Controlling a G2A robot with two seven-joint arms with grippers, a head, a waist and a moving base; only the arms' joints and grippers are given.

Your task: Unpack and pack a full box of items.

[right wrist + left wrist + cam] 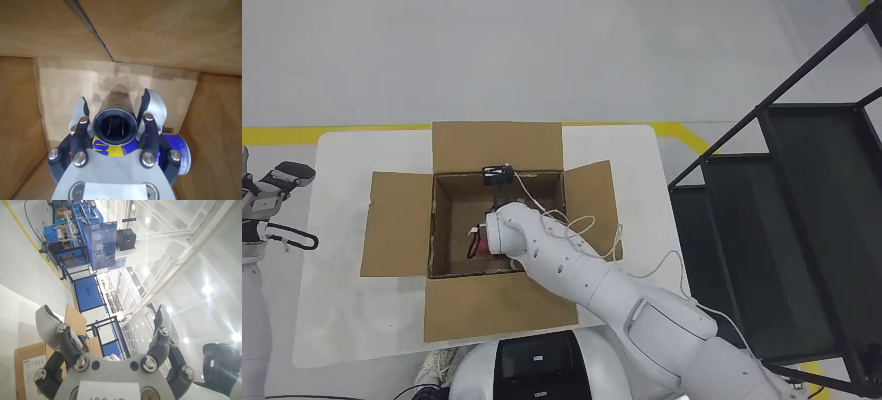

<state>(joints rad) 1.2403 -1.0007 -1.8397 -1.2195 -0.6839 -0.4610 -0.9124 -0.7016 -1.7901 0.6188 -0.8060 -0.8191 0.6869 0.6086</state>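
Note:
An open cardboard box [497, 148] stands in the middle of the white table [342, 300]. My right arm goes down into it. In the right wrist view my right gripper [115, 105] is closing on a metal cylinder [116, 111] with a black-rimmed hollow end. Under the gripper lies a blue and yellow can [177, 149]. A red item [477, 243] peeks out beside the arm. My left gripper [292, 205] is at the table's left edge, open and empty, and its fingers [47, 317] point upward.
A small black camera [497, 175] with a cable sits on my right gripper. The four flaps lie spread outward on the table. A black metal shelf rack stands to the right of the table. The box corner [32, 357] shows beside my left gripper.

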